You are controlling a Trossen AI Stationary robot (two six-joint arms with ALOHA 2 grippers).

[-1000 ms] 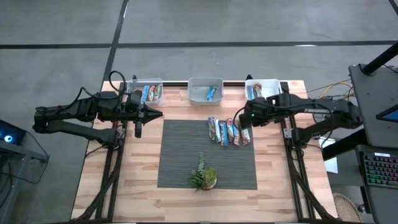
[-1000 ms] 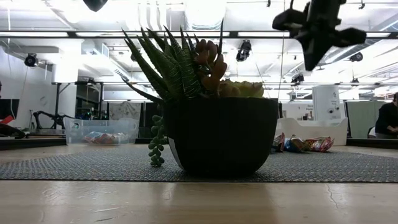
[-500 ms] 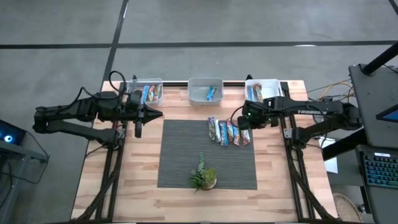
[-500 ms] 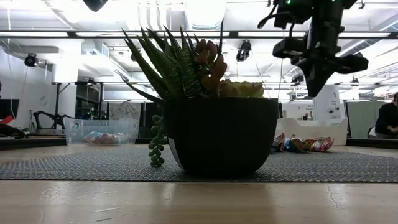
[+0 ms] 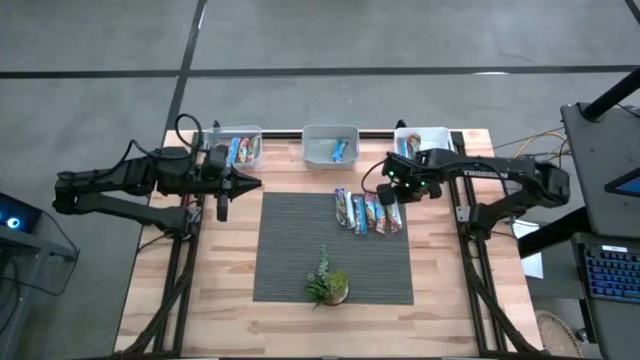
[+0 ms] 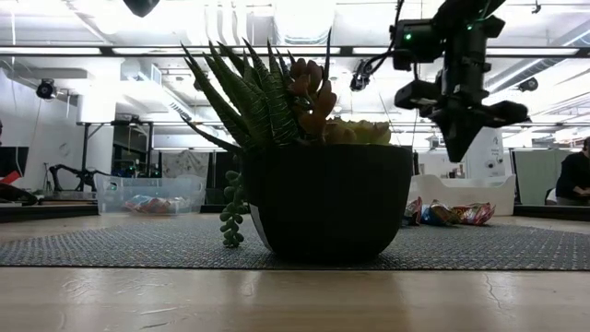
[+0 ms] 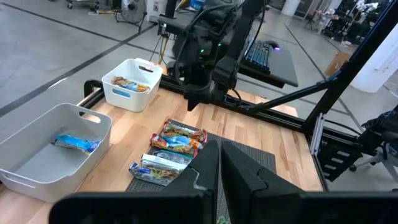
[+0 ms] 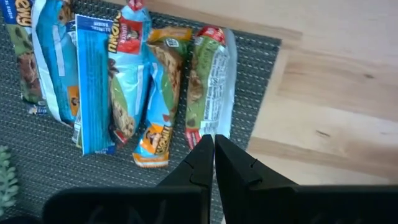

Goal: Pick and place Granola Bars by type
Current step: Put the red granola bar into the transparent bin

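Several Granola Bars [image 5: 366, 212] in blue, orange and green wrappers lie side by side on the dark mat [image 5: 300, 260], seen close in the right wrist view [image 8: 124, 81]. My right gripper [image 8: 208, 146] is shut and points down, hanging above the near end of the rightmost green bar [image 8: 210, 81] without touching it; the low view shows it [image 6: 458, 152] well above the bars [image 6: 449, 214]. My left gripper [image 5: 254, 183] waits shut over the table's left side, nothing in it.
Three bins stand along the far edge: the left one [image 5: 226, 137] and the right one [image 5: 437, 135] hold bars, the middle one [image 5: 318, 148] a blue bar. A potted plant [image 5: 328, 285] stands on the mat's near part. Bare wood lies right of the mat.
My right gripper has come down toward the right end of the row of bars, staying shut, and its wrist has turned a little. The bars have not moved.
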